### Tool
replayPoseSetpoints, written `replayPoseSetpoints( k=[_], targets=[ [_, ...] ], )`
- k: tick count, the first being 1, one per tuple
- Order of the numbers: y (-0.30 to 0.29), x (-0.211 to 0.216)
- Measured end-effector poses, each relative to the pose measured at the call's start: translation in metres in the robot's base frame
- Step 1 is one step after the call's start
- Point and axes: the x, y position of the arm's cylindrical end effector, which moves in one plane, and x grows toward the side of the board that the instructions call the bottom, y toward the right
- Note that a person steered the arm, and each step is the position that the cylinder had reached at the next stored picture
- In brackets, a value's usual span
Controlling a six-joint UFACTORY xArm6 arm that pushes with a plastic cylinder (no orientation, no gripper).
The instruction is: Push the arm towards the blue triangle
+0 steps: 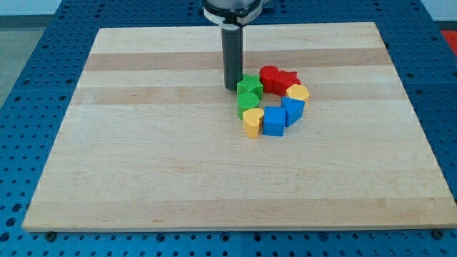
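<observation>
My tip [233, 87] rests on the wooden board [143, 143], just left of a green star [249, 86], touching or nearly touching it. The blocks form a small ring. A blue triangle-like block [293, 110] lies on the ring's right side, right of and below my tip. Beside it sits a blue cube [274, 122]. A yellow heart [253, 122] is at the ring's bottom left and a green block [247, 102] is below the star. A red block [270, 76] and a red star [288, 79] sit at the ring's top, with a yellow block [298, 93] below them.
The board lies on a blue perforated table [28, 86]. The arm's dark rod [233, 50] comes down from the view's top, centre.
</observation>
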Motion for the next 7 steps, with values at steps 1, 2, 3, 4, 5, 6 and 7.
replayPoseSetpoints(
  k=[1,2,3,4,5,6,7],
  targets=[
    [-0.004,0.000],
    [-0.043,0.000],
    [-0.080,0.002],
    [-0.097,0.045],
    [-0.096,0.102],
    [-0.064,0.137],
    [-0.011,0.149]
  ],
)
